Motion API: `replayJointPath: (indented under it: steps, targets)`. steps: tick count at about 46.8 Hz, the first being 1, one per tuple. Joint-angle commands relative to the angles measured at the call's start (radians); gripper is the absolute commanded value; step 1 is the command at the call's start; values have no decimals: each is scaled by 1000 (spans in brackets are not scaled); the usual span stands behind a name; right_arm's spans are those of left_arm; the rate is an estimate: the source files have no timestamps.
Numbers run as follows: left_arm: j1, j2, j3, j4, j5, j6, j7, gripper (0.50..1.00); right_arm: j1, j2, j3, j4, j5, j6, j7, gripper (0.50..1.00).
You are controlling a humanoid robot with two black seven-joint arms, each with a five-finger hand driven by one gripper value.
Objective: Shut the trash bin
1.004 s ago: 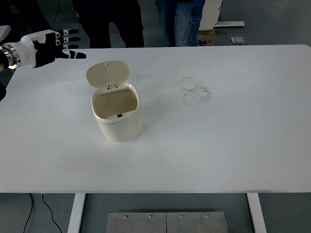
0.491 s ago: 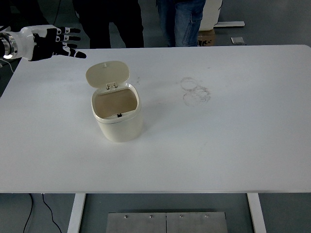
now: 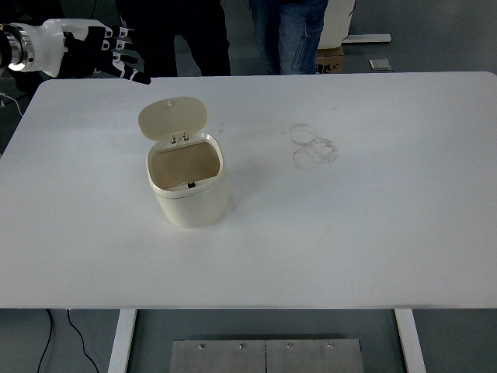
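Observation:
A small cream trash bin point(image 3: 189, 189) stands on the white table point(image 3: 349, 225), left of the middle. Its round lid point(image 3: 173, 118) is hinged at the back and stands up open, so the brown inside shows. My left hand point(image 3: 116, 58) is at the top left, above the table's far left corner, up and to the left of the lid and apart from it. Its fingers are spread and hold nothing. My right arm does not show.
Faint ring marks point(image 3: 312, 145) are on the table right of the bin. The legs of two persons point(image 3: 299, 31) stand behind the far edge. A cardboard box point(image 3: 329, 59) sits on the floor beyond the table.
My left hand has risen and moved to the right along the far edge, closer to the lid. The bin and its lid have not moved.

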Motion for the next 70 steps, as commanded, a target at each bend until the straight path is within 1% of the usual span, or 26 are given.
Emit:
replayJointPath:
  steps: [1,10,14,19,24,47,53,70]
  targets:
    - [-13,-1,1,-31,0,0,6,1000,0,0,0,0,1,-1,1,991]
    - [-47,-12,0,-53,-9,1,85,1000,0,0,0,0,1,-1,1,989]
    - [-58,-12,0,-74,-9,1,101,1000,0,0,0,0,1,-1,1,989]
    - [-67,-18,1,-85,-9,1,106,1000,0,0,0,0,1,-1,1,989]
    - [-68,-23,0,-90,-9,1,132,1000,0,0,0,0,1,-1,1,989]
    - [-93,-58,1,-169,-9,11,141,1000,0,0,0,0,0,-1,1,991]
    - [-102,-61,0,-179,-11,12,174,1000,0,0,0,0,-1,-1,1,991]
    - [-102,-67,1,-194,-11,14,175,1000,0,0,0,0,1,-1,1,989]
